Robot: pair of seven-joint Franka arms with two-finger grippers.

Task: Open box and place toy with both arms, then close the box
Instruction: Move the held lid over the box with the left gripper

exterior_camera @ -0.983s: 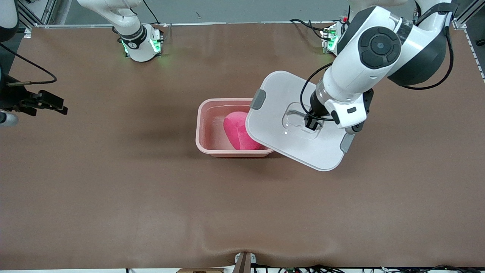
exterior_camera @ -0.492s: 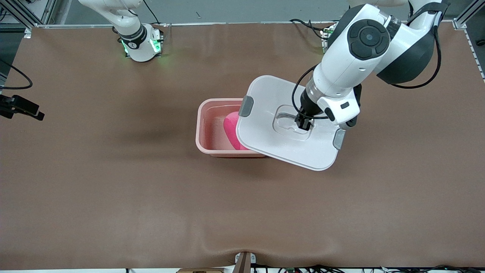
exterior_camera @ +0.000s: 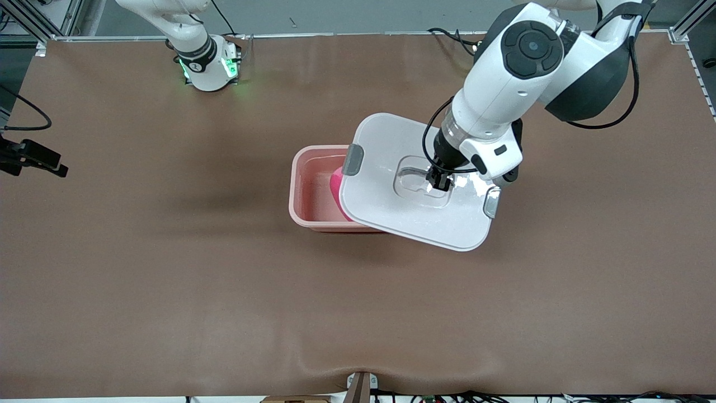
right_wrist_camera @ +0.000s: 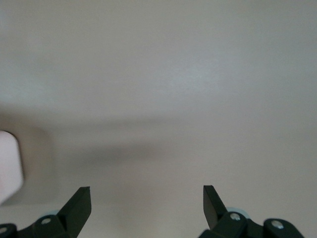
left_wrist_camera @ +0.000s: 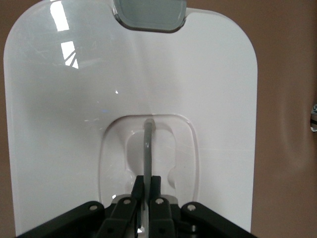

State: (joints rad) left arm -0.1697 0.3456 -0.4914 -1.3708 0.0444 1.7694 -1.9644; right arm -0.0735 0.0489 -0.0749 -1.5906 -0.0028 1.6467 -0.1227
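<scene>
The pale-pink box [exterior_camera: 305, 193] stands open mid-table. The hot-pink toy [exterior_camera: 335, 190] lies inside it, mostly hidden under the lid. My left gripper [exterior_camera: 438, 183] is shut on the clear handle [left_wrist_camera: 147, 144] of the white lid [exterior_camera: 391, 212], holding the lid tilted in the air, partly over the box's end toward the left arm. The lid's grey clips [exterior_camera: 352, 159] show at both ends. In the left wrist view the lid [left_wrist_camera: 59, 124] fills the frame. My right gripper [right_wrist_camera: 146, 196] is open and empty, seen in its wrist view against a pale blank surface.
The brown table mat [exterior_camera: 168, 280] stretches around the box. My right gripper [exterior_camera: 33, 158] sticks in at the table edge at the right arm's end. The right arm's base [exterior_camera: 207, 64] stands at the table's back edge.
My left gripper has carried the lid toward the box, so it now covers more of the box and most of the toy. My right gripper at the edge pulled back earlier.
</scene>
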